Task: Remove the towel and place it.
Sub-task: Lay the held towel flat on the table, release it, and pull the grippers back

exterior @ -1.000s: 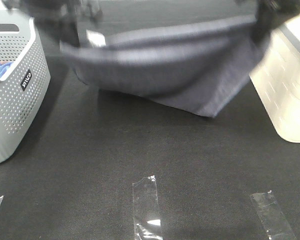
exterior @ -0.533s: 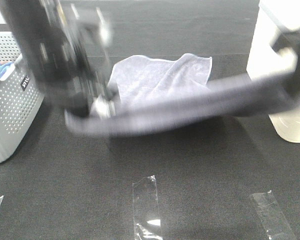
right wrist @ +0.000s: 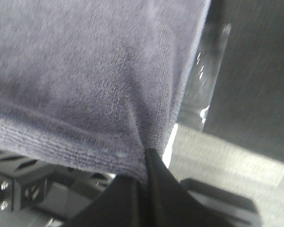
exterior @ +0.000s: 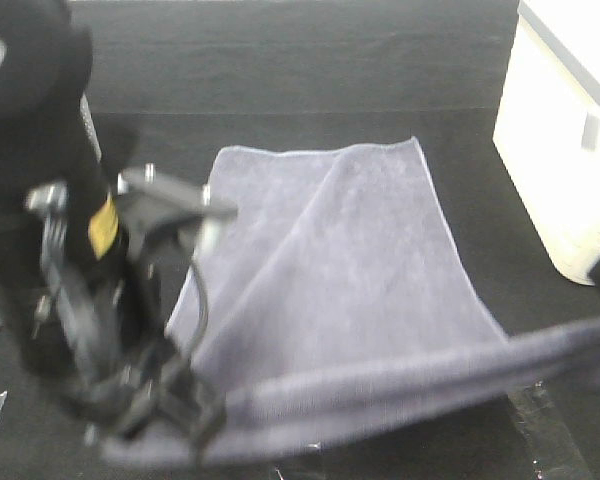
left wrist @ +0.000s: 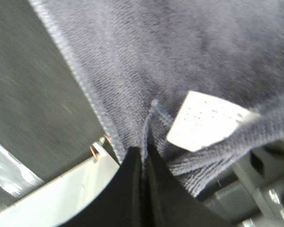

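The grey-lavender towel (exterior: 350, 270) lies spread across the black table, its far part flat and one side folded over. Its near edge is lifted and stretched in a band from lower left to the right edge of the exterior view. My left gripper (exterior: 175, 415) is shut on the band's left corner. The left wrist view shows the fingertips (left wrist: 142, 156) pinching the towel (left wrist: 146, 61) beside its white label (left wrist: 203, 125). My right gripper (right wrist: 144, 158) is shut on the towel (right wrist: 85, 71) at the other corner. In the exterior view that gripper is at or past the right border.
A white container (exterior: 560, 140) stands at the back right. The left arm (exterior: 50, 220) fills the left side and hides what stands behind it. Clear tape strips (exterior: 540, 400) lie on the black table (exterior: 300, 60) near the front.
Both arms have swung the towel from high at the back toward the front of the table. Its far part now lies flat and spread, and the held edge sits low near the front.
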Robot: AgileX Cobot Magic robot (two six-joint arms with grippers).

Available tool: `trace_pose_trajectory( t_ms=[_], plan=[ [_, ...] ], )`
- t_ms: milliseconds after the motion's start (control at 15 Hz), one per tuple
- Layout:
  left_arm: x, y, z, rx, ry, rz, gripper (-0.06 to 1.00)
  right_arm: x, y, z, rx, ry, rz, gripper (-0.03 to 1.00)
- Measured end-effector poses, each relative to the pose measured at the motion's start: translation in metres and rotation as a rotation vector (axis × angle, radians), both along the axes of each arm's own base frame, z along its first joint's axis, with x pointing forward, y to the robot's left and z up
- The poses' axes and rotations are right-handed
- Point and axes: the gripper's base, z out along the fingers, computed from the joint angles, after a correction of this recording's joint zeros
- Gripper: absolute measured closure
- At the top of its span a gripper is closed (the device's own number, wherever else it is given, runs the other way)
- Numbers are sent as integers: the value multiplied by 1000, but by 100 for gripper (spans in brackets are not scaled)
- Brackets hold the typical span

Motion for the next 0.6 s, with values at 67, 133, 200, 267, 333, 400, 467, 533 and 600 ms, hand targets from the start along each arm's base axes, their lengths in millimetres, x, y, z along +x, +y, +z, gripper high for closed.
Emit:
trace_pose_trajectory(
  t_ms=[67, 133, 200, 267, 333, 400, 467, 533, 600],
  plan=[
    [0, 0, 0, 0, 0, 0, 94, 0, 0, 0, 0, 0, 0, 97],
    [-11, 0, -6, 14, 27, -5, 94, -4, 0, -7, 4, 33, -4, 97],
    [-19, 1, -13, 30, 50, -6, 94, -9, 1, -14, 15, 69, -11, 97],
    [-29, 3, -23, 55, 78, 8, 94, -17, 2, -24, 42, 124, -25, 97],
    [-33, 6, -29, 59, 100, 29, 94, -22, 2, -31, 49, 159, -32, 97],
    [-36, 7, -32, 51, 123, 48, 94, -27, 1, -36, 47, 185, -35, 97],
    [-40, 7, -35, 37, 152, 66, 94, -31, 0, -41, 39, 207, -36, 97],
    [-44, 6, -37, 25, 175, 72, 94, -35, -1, -46, 29, 229, -36, 97],
    [-47, 5, -39, 16, 180, 66, 94, -40, -3, -52, 18, 255, -36, 97]
  ],
)
